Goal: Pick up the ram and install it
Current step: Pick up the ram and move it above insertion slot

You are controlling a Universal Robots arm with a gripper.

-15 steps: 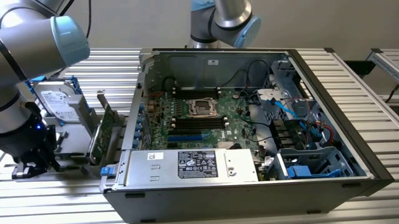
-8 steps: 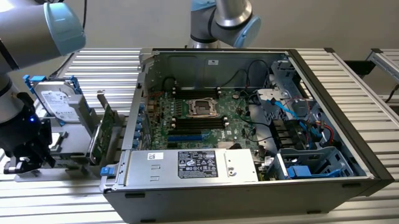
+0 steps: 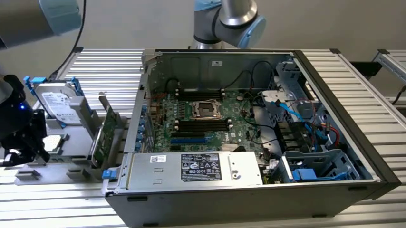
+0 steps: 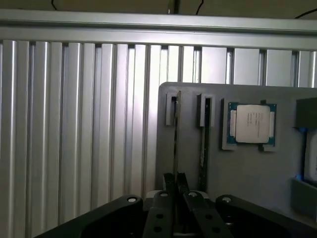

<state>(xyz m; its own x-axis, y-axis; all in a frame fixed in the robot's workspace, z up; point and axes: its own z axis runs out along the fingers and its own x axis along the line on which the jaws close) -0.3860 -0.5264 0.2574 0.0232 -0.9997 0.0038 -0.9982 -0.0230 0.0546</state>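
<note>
The ram (image 4: 177, 129) is seen edge-on as a thin dark stick, held upright, lifted out of its slot in the grey holder (image 4: 247, 168). My gripper (image 4: 176, 179) is shut on it, with one finger (image 4: 168, 184) pressed against each side of its near end. In the exterior view my gripper (image 3: 22, 147) hangs at the far left over the grey holder (image 3: 63, 159), beside the open computer case (image 3: 355, 118). The motherboard's black memory slots (image 3: 203, 124) lie inside the case, well off to the exterior view's right of my gripper.
A second thin stick (image 4: 202, 139) stands in the neighbouring slot, and a processor chip (image 4: 250, 124) sits beyond it. On the holder stand a silver hard drive with blue rails (image 3: 57, 102) and a green expansion card (image 3: 104, 137). A power supply (image 3: 197, 167) lines the case's near side.
</note>
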